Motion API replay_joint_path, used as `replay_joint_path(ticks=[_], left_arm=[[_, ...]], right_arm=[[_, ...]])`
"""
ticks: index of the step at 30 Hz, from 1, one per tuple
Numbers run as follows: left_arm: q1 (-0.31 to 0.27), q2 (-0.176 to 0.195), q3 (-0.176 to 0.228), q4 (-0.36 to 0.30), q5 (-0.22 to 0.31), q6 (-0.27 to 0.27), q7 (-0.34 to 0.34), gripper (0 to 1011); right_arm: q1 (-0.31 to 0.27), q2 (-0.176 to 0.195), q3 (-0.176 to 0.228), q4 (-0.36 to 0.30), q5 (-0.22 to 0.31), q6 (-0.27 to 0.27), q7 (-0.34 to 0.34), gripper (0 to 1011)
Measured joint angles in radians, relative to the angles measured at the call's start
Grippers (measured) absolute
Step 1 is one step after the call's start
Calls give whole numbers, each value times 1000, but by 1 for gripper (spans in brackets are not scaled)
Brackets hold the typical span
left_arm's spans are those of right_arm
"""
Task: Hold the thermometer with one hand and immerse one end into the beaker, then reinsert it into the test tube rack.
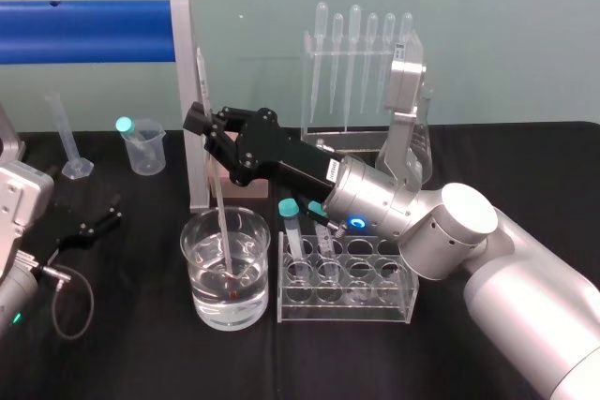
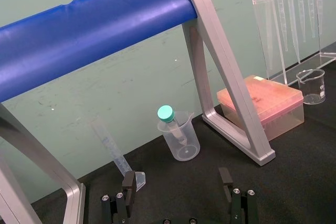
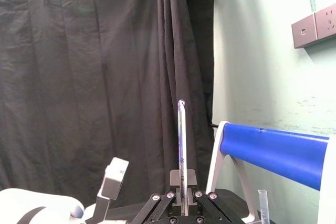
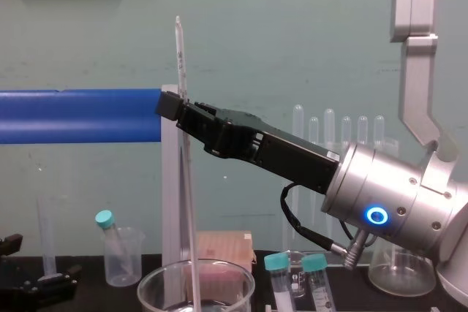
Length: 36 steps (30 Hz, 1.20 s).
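Chest view has my right hand (image 4: 177,107) clamped on the thermometer's (image 4: 180,56) upper stem, the rod near upright, and well below the hand its tip sits in the beaker's (image 1: 197,278) water. It's a thin, light, slick glass rod that I judge would snap easily, so a gentle grip on the stem, clear of the tip, suits it. My left hand (image 2: 177,179) sits parked wide open, well off to the right hand's left.
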Motion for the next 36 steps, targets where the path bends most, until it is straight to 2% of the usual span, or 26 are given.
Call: replay_joint_path(ticks=[36], left_arm=[[0, 0, 0, 0, 0, 0, 0, 1008]], right_arm=[[0, 0, 0, 0, 1, 0, 0, 56]])
